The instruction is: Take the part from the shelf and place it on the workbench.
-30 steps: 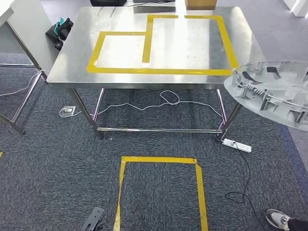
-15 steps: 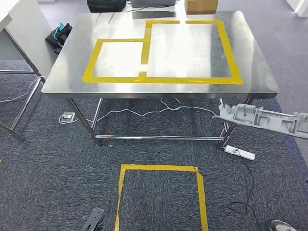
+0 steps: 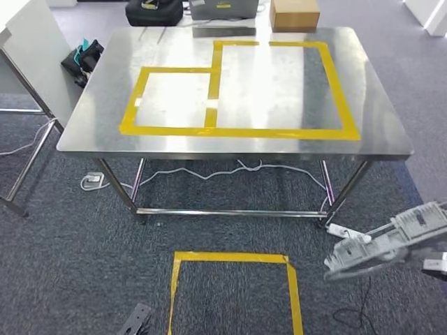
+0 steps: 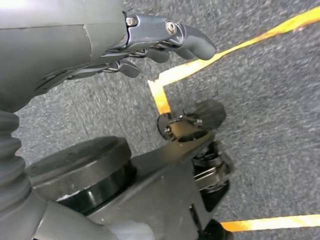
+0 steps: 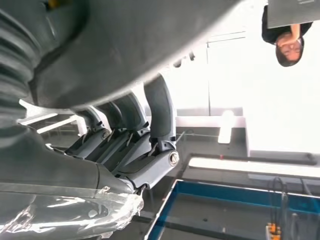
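From the head view, the grey plastic part (image 3: 387, 241) hangs low at the right, over the dark carpet and well short of the steel tabletop (image 3: 369, 105), whose yellow tape outlines (image 3: 237, 130) frame two bare rectangles. A white power strip (image 3: 345, 230) lies on the floor just beside the part's near end. The right wrist view gives what the head view cannot: the right hand (image 5: 128, 145) has its fingers (image 5: 160, 107) curled up around the part's dark underside (a firm grip, plastic wrap bunched below). The left wrist view shows the left hand (image 4: 151, 47) holding nothing, fingers loosely extended above carpet and yellow floor tape (image 4: 241, 47).
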`<act>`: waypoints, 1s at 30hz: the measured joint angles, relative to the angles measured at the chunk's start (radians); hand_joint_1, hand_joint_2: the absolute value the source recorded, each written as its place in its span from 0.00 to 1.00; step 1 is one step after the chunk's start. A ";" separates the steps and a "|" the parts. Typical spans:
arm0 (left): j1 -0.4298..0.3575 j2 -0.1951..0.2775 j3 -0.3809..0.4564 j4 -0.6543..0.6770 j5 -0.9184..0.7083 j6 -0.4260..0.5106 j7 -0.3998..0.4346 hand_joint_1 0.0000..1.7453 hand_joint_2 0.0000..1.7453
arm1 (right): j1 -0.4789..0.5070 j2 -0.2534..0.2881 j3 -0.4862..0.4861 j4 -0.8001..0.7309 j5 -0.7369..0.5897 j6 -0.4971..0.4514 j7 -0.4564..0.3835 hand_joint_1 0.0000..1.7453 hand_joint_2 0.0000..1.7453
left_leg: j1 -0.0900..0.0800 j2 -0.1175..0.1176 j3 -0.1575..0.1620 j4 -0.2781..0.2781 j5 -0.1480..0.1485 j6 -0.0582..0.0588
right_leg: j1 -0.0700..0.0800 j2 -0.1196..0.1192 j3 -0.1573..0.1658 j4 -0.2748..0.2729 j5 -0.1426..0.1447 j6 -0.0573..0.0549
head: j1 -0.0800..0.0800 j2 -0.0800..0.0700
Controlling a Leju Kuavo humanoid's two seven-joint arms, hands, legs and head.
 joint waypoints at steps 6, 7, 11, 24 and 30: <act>0.000 -0.001 0.000 0.000 -0.004 -0.002 0.000 0.00 1.00 | 0.000 0.006 0.005 0.000 0.005 -0.001 0.001 1.00 1.00 | -0.003 0.000 0.077 -0.003 -0.046 0.019 | 0.007 -0.005 -0.172 0.261 -0.108 0.009 | 0.008 0.000; 0.001 -0.001 0.000 0.000 -0.005 -0.003 0.000 0.00 1.00 | -0.001 0.008 0.006 0.000 0.005 -0.001 0.001 1.00 1.00 | -0.004 -0.001 0.094 -0.003 -0.058 0.020 | 0.008 -0.005 -0.186 0.252 -0.099 0.007 | 0.008 0.000; -0.001 -0.001 -0.002 0.000 -0.008 -0.005 0.002 0.00 1.00 | -0.007 0.008 0.006 0.000 0.022 -0.006 0.005 1.00 1.00 | -0.006 -0.004 0.169 -0.005 -0.115 0.013 | 0.010 -0.009 -0.157 0.045 0.069 -0.003 | 0.010 0.000; -0.006 -0.002 -0.008 0.000 -0.024 -0.007 0.004 0.00 1.00 | -0.091 -0.058 -0.049 0.003 0.093 -0.039 0.045 1.00 1.00 | 0.010 0.004 -0.043 0.195 -0.145 -0.037 | -0.002 -0.003 -0.026 -0.009 0.012 -0.037 | -0.001 0.000; -0.002 -0.003 -0.008 0.001 -0.027 -0.007 0.004 0.00 1.00 | -0.158 -0.097 -0.051 0.017 0.103 -0.040 0.067 1.00 1.00 | -0.005 0.003 0.015 -0.014 -0.011 -0.001 | -0.004 0.001 0.066 -0.047 -0.022 -0.001 | -0.002 0.000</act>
